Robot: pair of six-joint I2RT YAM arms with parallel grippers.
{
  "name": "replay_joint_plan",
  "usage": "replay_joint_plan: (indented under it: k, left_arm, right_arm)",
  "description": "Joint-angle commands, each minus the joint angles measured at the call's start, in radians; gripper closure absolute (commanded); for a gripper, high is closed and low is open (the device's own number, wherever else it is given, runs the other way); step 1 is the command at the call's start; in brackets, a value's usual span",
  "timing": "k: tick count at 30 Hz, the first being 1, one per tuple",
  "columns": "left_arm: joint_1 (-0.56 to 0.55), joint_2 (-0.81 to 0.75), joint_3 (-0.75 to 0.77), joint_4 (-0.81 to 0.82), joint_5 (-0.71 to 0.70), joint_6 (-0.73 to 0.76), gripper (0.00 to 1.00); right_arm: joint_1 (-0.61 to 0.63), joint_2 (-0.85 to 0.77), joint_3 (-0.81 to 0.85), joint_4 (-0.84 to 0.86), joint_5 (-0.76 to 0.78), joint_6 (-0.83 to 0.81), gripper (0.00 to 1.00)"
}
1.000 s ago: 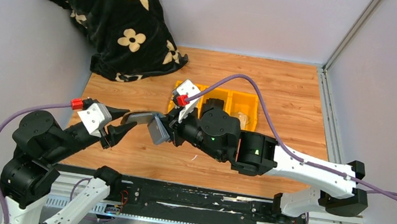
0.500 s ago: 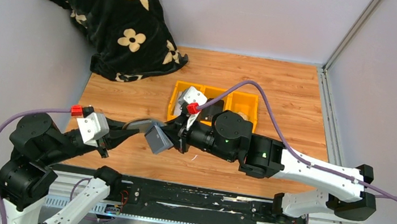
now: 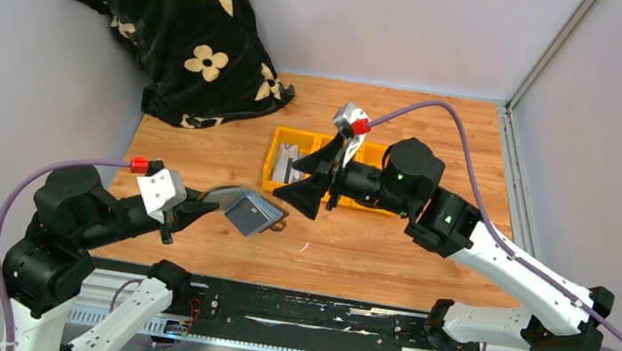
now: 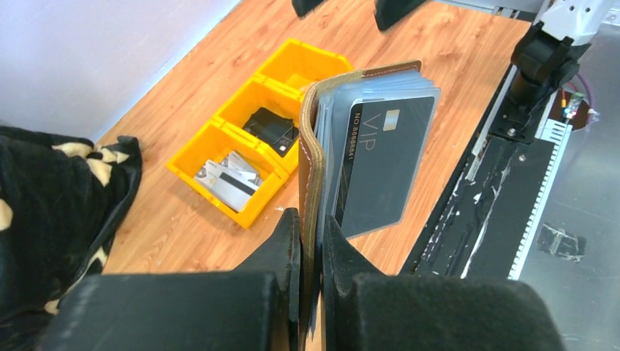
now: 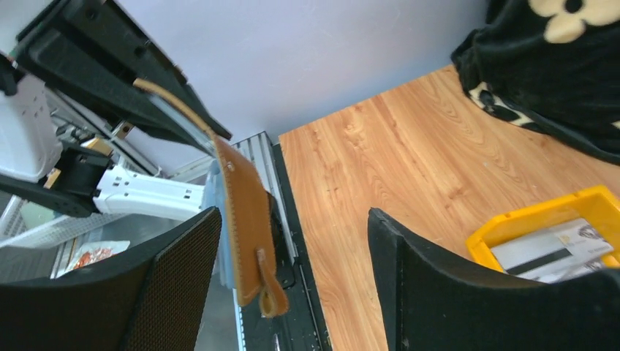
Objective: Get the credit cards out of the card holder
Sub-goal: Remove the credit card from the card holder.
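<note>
Two arms, split roles. Left gripper (image 4: 311, 219) acts as the vise, jaws pinched together on one edge of the small brown leather folding card holder (image 4: 313, 139). The holder stands out from the fingers in mid-air, above the wooden table (image 3: 438, 128). Clamping at that edge leaves the far side free, so the clear sleeves fan away from the jaws and the dark grey VIP card (image 4: 380, 161) faces outward. My read: deliberate, to expose a card edge. The holder's leather strap tab (image 5: 270, 289) dangles loose at the end farthest from the left fingers. Right gripper (image 3: 311, 180) has its jaws spread wide with nothing between them, aimed at the holder but well apart from it. The row of yellow plastic bins (image 3: 272, 157) sits just beneath and behind it, holding silver striped cards (image 4: 230, 179) and a black card (image 4: 267, 128), so probably the drop-off. Likely next: right gripper takes the VIP card's free edge. Risk is pinching the sleeve along with the card.
</note>
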Motion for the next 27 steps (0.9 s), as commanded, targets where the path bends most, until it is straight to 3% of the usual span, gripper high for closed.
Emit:
replay_joint_plan:
  k: [1,7,13,18,22,27]
  left_arm:
    - [-0.005,0.022,0.024,0.002,-0.034,0.015,1.0]
    - [-0.005,0.042,0.009,-0.016,-0.101,-0.022,1.0]
    - [-0.005,0.085,0.024,-0.074,-0.082,-0.053,1.0]
    - [-0.004,0.152,0.078,-0.17,0.067,-0.056,1.0]
    - [-0.005,0.197,0.111,-0.221,0.171,-0.081,1.0]
    - [-0.005,0.226,0.126,-0.243,0.232,-0.093,1.0]
  right_arm:
    - [-0.088,-0.024,0.052,-0.043,-0.122,0.083,0.23]
    - [-0.084,0.064,0.102,-0.026,-0.186,0.143,0.23]
    - [-0.035,0.153,0.133,-0.039,-0.253,0.14,0.22]
    - [-0.004,0.228,0.196,-0.187,-0.242,0.018,0.22]
    - [-0.005,0.209,0.134,-0.136,-0.298,0.0,0.22]
    - [-0.005,0.141,0.024,0.004,-0.46,-0.007,0.37]
